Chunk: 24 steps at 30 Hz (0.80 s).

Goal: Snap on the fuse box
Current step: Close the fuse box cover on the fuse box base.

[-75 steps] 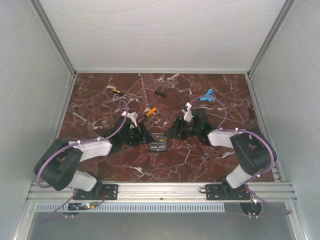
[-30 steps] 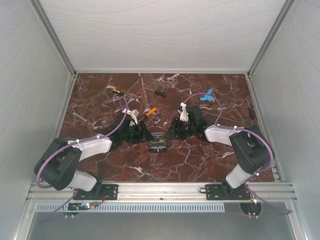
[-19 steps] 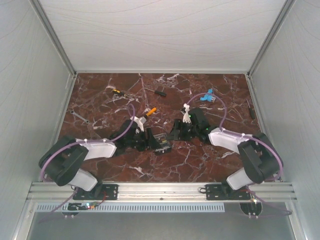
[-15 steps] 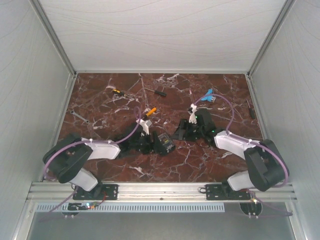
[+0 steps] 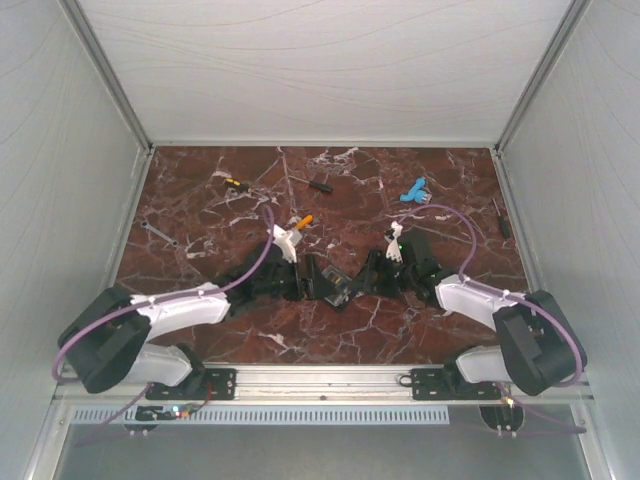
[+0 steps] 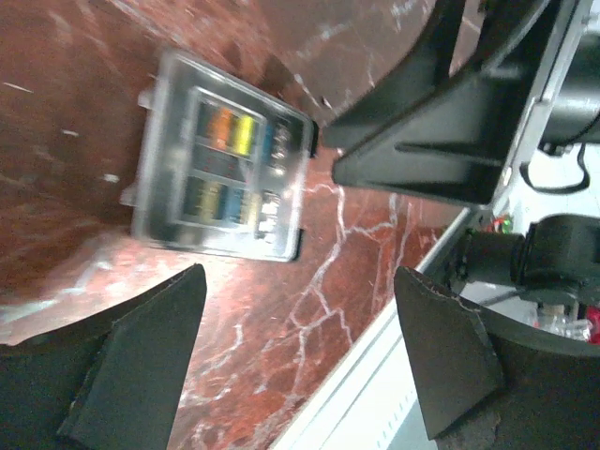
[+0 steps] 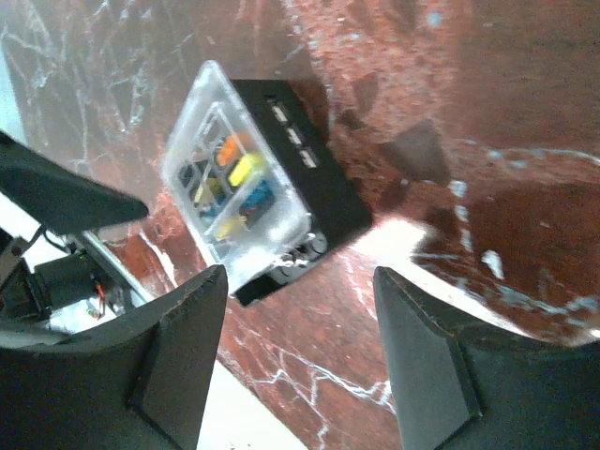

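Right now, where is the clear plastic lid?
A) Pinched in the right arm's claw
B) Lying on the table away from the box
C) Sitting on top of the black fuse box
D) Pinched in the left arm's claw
C: in the right wrist view the clear lid sits over the coloured fuses on the black fuse box, which lies on the table with nothing gripping it.
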{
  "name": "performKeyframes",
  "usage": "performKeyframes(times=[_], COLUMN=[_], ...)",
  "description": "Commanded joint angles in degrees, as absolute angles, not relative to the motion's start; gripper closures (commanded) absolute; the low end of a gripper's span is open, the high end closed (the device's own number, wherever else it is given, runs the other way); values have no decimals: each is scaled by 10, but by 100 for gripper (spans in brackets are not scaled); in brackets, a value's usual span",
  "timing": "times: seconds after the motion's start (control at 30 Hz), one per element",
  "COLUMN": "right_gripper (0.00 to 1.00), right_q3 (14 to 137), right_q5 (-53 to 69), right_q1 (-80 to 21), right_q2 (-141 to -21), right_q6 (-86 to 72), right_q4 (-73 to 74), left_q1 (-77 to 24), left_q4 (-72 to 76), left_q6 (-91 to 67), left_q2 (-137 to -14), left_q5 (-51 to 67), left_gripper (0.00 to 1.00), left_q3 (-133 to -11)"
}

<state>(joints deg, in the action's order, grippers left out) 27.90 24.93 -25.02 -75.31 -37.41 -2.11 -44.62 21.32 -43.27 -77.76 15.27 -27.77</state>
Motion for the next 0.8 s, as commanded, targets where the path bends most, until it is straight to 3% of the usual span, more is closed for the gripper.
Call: performKeyframes(times=[0.0,0.4,0.77], right_gripper=[39,42,37], right_q3=[279,446,416], right_q5=[259,329,303], right_q1=[-272,-293,-275], right_q2=[-778,-967,-928], right_q6=[-415,-348,-359], right_q4=[-95,-133,-119], left_q1=[-391,-279,-269], left_q4=[164,103,102], left_q6=[-397,-347,-331], left_q2=[-729,-711,-788], left_q5=[137,188,153], left_gripper=[19,23,17], left_q3=[-259,-277,-322])
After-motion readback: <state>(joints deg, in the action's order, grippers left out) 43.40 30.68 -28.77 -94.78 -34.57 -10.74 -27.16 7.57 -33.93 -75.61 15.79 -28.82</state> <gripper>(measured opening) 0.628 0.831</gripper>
